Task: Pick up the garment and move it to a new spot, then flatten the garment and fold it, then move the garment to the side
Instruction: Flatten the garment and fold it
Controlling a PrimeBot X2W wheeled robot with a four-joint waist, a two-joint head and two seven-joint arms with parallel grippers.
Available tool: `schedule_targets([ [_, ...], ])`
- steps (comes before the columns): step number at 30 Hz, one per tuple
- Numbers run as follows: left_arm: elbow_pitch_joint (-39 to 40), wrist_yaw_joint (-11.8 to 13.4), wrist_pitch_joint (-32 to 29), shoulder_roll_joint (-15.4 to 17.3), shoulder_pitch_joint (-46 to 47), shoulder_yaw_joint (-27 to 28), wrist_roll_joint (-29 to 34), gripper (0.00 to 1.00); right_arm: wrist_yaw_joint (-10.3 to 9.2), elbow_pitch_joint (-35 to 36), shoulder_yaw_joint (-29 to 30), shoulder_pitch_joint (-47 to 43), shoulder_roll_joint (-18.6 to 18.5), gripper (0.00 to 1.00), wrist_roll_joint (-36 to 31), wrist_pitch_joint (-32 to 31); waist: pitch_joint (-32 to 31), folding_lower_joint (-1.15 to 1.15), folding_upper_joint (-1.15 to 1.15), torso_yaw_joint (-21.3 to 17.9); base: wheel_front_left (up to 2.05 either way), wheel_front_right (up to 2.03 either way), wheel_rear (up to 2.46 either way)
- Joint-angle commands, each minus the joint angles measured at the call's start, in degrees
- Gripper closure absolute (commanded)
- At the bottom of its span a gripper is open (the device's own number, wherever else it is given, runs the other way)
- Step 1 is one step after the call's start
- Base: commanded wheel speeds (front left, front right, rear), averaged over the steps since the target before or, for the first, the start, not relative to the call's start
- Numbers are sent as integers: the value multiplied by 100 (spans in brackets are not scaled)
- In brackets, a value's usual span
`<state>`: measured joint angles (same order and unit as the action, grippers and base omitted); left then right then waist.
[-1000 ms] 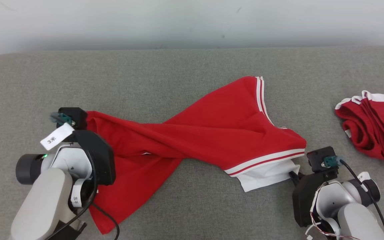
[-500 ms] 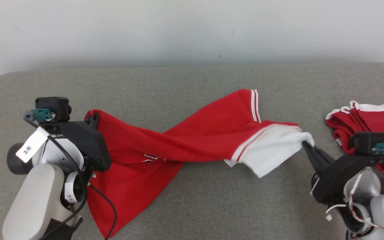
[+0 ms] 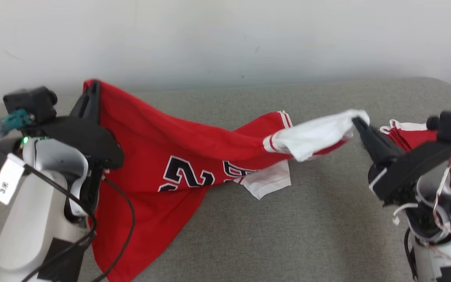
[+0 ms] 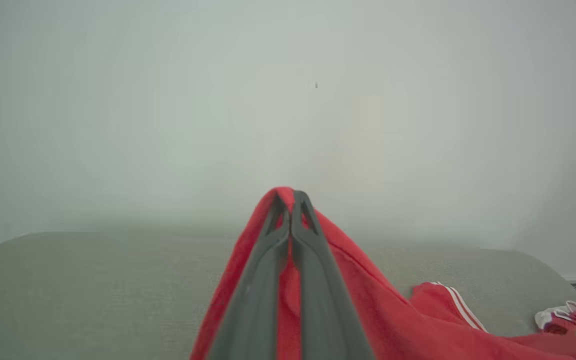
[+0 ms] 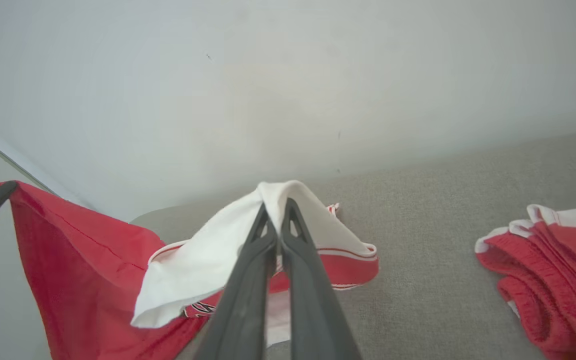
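My left gripper (image 3: 92,85) pinched the garment (image 3: 147,133) above the back-left corner of the cushion (image 3: 327,219); right gripper (image 3: 355,121) pinched its white part.

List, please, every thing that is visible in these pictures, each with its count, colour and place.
jersey: one, red with white trim and dark numbers, stretched between the two pairs of fingers
second garment: one, red with white trim, bunched on the surface at the robot's right
padded surface: one, grey, beneath both garments
wall: one, white, behind the surface
paper tag: one, white, on the left arm
left fingers: two, dark, shut on the jersey's red edge
right fingers: two, dark, shut on the jersey's white part
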<state>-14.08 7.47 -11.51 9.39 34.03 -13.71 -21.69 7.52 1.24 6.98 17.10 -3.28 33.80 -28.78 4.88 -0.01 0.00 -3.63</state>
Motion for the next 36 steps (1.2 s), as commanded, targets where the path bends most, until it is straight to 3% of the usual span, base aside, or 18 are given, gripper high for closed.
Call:
schedule_targets([
  [1,-10,-26,72,7,189,7,28,100,-8,57,-11,242,-4,100,106,-38,81,1,0,-70,0,0,0],
  [9,-240,258,336,-160,1117,220,39,100,-7,11,-207,1472,-93,100,372,-306,599,1,0,-212,0,0,0],
  [13,-424,252,539,-161,1716,228,128,100,-7,-202,-162,2236,-41,100,590,-386,986,1,0,-289,0,0,0],
  [20,-781,192,784,-121,2491,174,227,100,-6,-955,-329,3629,-17,100,365,-140,1587,1,0,-457,0,0,0],
  [29,-1331,114,1199,-222,3558,75,360,100,-6,-2402,-481,5378,3,100,114,1060,2209,1,0,-545,0,0,0],
  [36,-1726,-122,1884,-103,4316,-53,540,100,-6,-3531,-341,6575,27,100,-106,2688,2512,1,0,-581,0,0,0],
])
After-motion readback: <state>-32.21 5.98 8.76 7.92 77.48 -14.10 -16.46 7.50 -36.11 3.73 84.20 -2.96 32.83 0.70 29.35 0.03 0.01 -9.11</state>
